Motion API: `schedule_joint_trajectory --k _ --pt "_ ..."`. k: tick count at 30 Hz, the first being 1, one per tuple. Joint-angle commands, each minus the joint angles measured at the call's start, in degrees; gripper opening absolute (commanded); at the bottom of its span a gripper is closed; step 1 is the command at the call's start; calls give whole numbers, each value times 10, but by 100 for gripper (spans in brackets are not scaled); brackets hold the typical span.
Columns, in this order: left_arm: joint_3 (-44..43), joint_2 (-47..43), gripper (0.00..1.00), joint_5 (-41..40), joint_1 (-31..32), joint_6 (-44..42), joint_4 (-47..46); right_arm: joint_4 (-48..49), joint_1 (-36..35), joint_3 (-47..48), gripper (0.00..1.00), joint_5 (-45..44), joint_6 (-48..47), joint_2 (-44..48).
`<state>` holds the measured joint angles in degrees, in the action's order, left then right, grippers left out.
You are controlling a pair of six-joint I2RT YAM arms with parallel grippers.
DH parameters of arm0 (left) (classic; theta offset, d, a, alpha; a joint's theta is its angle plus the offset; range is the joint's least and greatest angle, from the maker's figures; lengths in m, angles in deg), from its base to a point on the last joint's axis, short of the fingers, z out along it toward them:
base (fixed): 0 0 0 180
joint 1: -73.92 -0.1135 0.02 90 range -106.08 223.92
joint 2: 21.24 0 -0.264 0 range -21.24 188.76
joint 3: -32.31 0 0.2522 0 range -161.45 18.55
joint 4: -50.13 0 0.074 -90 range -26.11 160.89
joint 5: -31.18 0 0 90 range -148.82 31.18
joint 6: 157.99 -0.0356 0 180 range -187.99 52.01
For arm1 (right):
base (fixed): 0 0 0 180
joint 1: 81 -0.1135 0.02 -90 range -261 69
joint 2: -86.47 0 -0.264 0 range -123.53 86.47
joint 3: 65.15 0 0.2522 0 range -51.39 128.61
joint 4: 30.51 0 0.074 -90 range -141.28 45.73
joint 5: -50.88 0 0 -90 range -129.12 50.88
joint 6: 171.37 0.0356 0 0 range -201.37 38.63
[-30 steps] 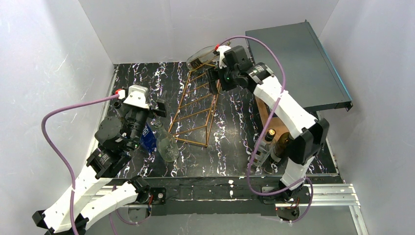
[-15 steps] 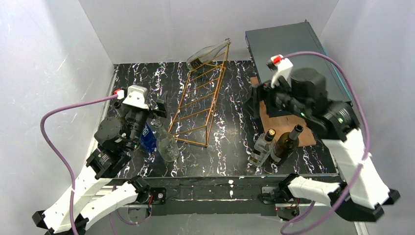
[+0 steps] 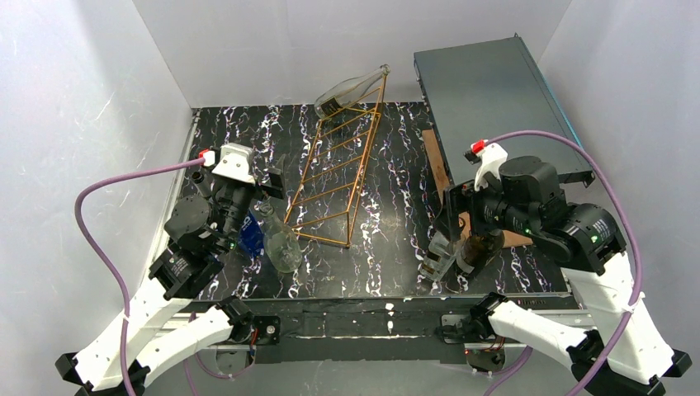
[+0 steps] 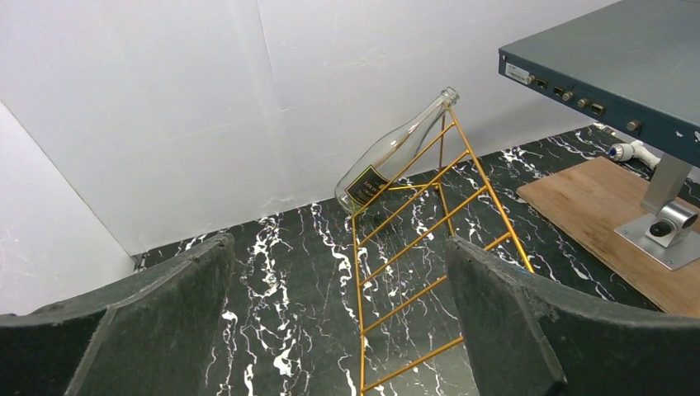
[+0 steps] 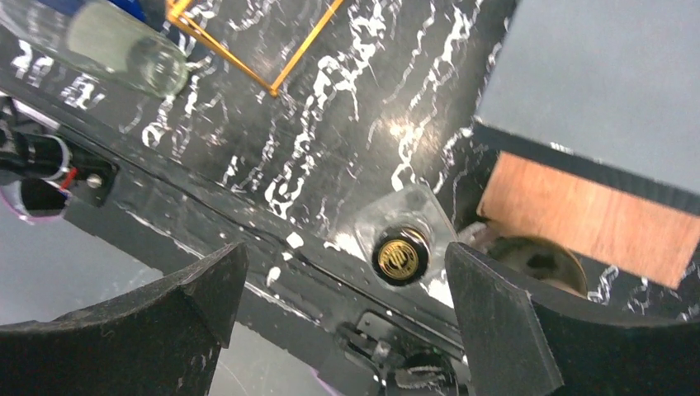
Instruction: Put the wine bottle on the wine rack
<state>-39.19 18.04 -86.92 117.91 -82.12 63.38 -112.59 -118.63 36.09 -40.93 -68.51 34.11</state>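
The copper-gold wire wine rack (image 3: 334, 177) lies mid-table, its far end raised. A clear wine bottle (image 3: 347, 89) rests slanted on that far end; the left wrist view shows the bottle (image 4: 396, 153) and the rack (image 4: 429, 239). My right gripper (image 3: 452, 213) is open and empty, hovering over two upright bottles near the front right. One is a clear bottle with a gold cap (image 5: 400, 254), which sits between the jaws below them (image 5: 347, 313). The other is a dark bottle (image 5: 532, 260). My left gripper (image 3: 268, 186) is open and empty, facing the rack (image 4: 338, 313).
Another clear bottle (image 3: 279, 241) and a blue object (image 3: 248, 235) lie by the left arm. A dark flat box (image 3: 495, 99) stands raised at the back right over a wooden board (image 4: 594, 206). White walls enclose the table.
My right arm has pulled back from the clear bottle at the rack's far end. It has swung to the front right, over the upright bottles. The left arm has barely moved.
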Motion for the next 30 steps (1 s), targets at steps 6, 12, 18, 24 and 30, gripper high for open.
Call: schedule_joint_trajectory --k 6,12,18,24,30 --pt "2 3 98 -10 -2 -1 -21 -42 -1 -51 92 -73 7 9" --pt "1 14 98 -6 -2 -1 -19 -31 -1 -73 84 -58 -3 2" --pt "1 14 98 -2 -3 1 -18 -30 -1 -89 74 -65 -7 -7" --pt "1 15 98 -2 -3 1 -18 -23 -1 -101 71 -61 -8 -12" --pt "2 12 98 -3 -2 0 -19 -5 -2 -127 72 -66 -10 -12"
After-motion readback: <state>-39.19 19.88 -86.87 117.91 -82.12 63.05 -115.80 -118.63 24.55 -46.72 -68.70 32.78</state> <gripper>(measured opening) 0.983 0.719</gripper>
